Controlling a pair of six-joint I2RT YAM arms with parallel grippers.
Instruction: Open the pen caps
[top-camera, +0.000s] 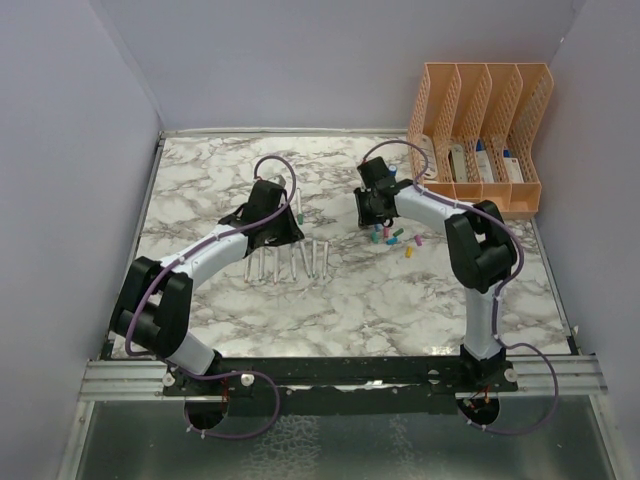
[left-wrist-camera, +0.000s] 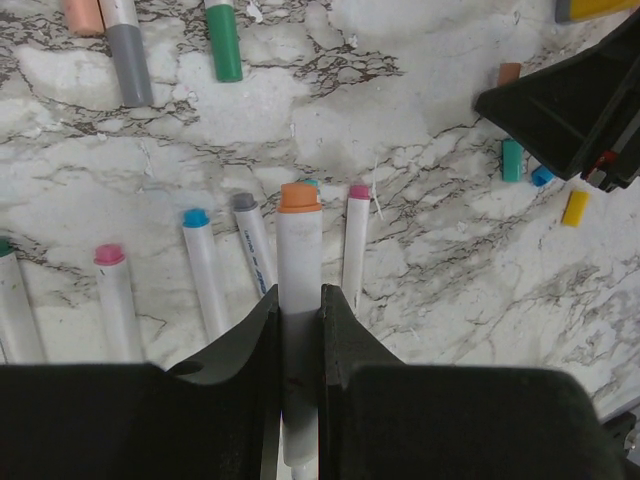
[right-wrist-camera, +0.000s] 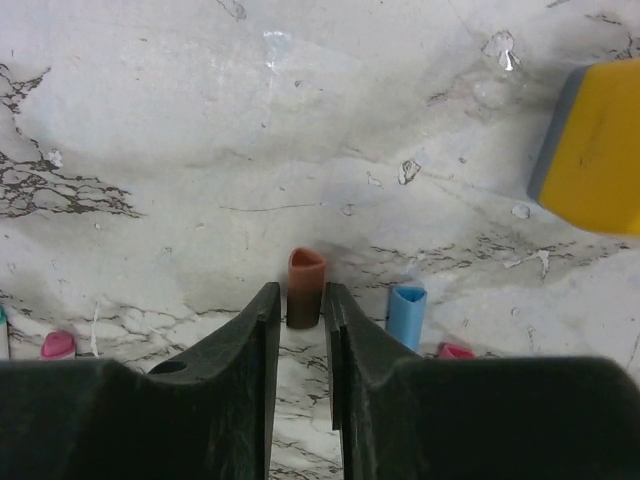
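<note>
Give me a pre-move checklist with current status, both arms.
1. Left gripper jaws shut on the orange-tipped pen: ok.
2. Right gripper jaws opening around the orange cap: ok.
3. Arms apart in the top view: ok.
4. Bare table ahead of the orange cap for release, blue cap off to one side: ok.
5. Orange cap's height above the table: about zero.
6. All pens uncapped: not ok, the green-capped pen lies capped beyond the row.
</note>
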